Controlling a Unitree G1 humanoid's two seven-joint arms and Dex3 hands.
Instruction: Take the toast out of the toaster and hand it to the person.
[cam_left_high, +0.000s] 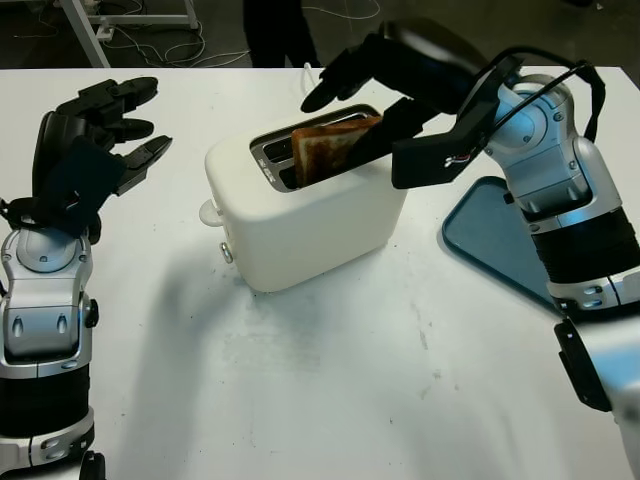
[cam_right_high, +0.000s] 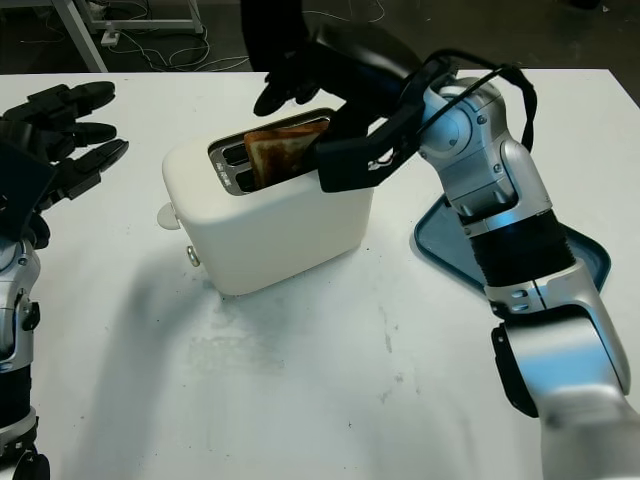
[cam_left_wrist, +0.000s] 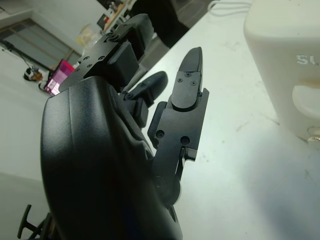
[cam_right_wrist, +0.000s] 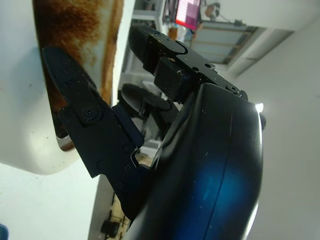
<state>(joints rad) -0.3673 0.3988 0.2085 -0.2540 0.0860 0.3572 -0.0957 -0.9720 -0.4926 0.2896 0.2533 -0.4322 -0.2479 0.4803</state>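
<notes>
A white toaster stands in the middle of the table, with a browned slice of toast sticking up from its near slot. My right hand hovers over the toaster top and is open. Its thumb lies along the toast's right end, and its other fingers arch above the far side, apart from the slice. My left hand is held up, open, to the left of the toaster, holding nothing.
A blue tray lies on the table's right side, partly under my right forearm. A person in dark clothes stands beyond the far edge, behind the toaster. Cables and a white frame sit on the floor at the back left.
</notes>
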